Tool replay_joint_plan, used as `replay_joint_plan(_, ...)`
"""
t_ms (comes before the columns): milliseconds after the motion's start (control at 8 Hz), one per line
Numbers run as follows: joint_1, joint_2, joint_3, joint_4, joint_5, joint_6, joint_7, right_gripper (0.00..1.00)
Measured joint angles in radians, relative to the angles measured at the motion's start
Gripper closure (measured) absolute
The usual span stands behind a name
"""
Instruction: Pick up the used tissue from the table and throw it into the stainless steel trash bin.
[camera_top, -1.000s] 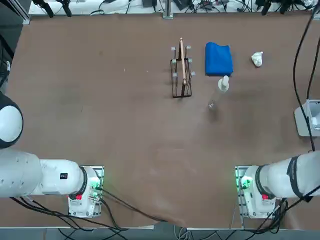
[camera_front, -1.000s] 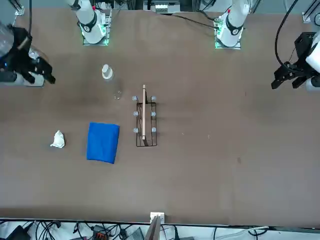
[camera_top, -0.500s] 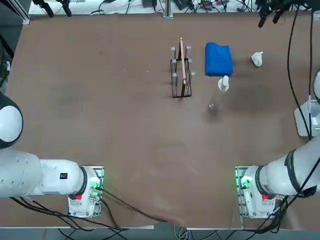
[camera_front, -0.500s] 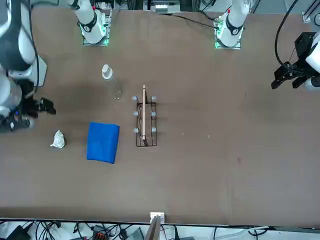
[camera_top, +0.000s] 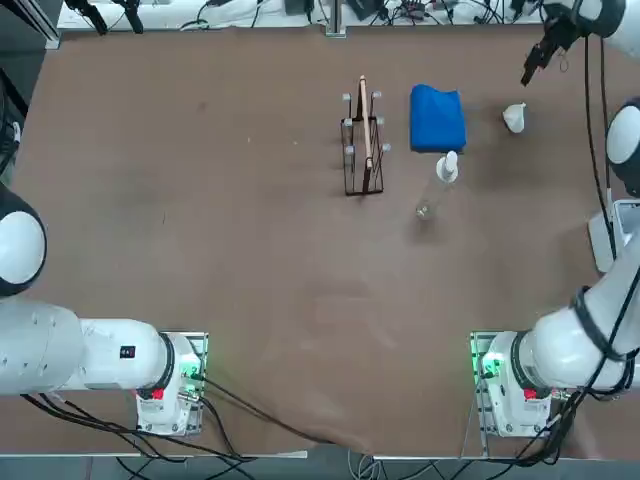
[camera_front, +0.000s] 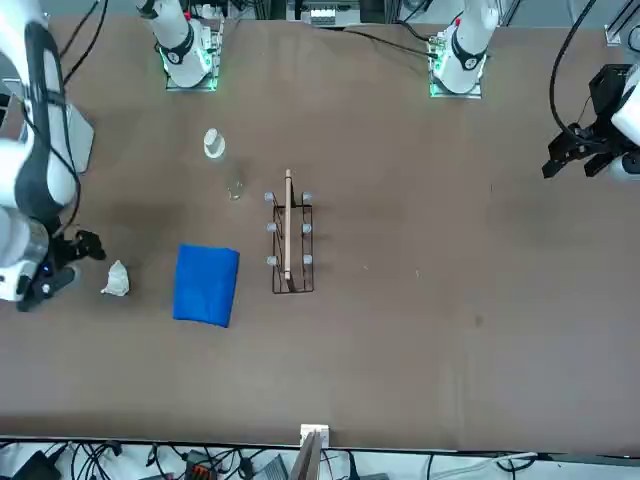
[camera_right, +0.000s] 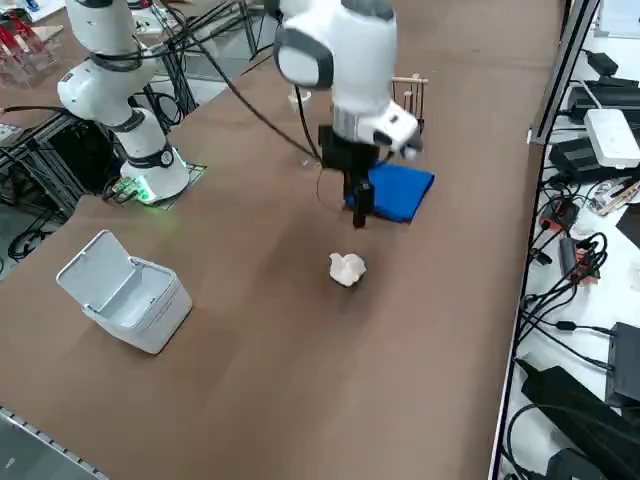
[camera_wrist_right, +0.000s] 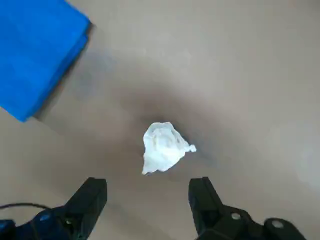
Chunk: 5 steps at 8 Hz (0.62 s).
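A crumpled white used tissue (camera_wrist_right: 164, 148) lies near the far right corner of the brown table (camera_top: 300, 300), below the right gripper (camera_wrist_right: 147, 192), whose fingers are spread wide and empty; it is best approached by being centred between them, lowered straight down, then pinched gently.

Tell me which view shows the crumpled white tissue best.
The right wrist view: the crumpled white paper tissue lies large beyond the open right gripper. Top, front and right side views show it smaller, uncovered.
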Motion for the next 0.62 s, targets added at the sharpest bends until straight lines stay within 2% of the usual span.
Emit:
replay_joint_plan(250, -0.001, 0.067, 0.004, -0.013, 0.000, 0.060, -0.056, 0.00)
replay_joint_plan(625, 0.000, 0.106, 0.008, -0.095, -0.051, 0.232, -0.126, 0.00)
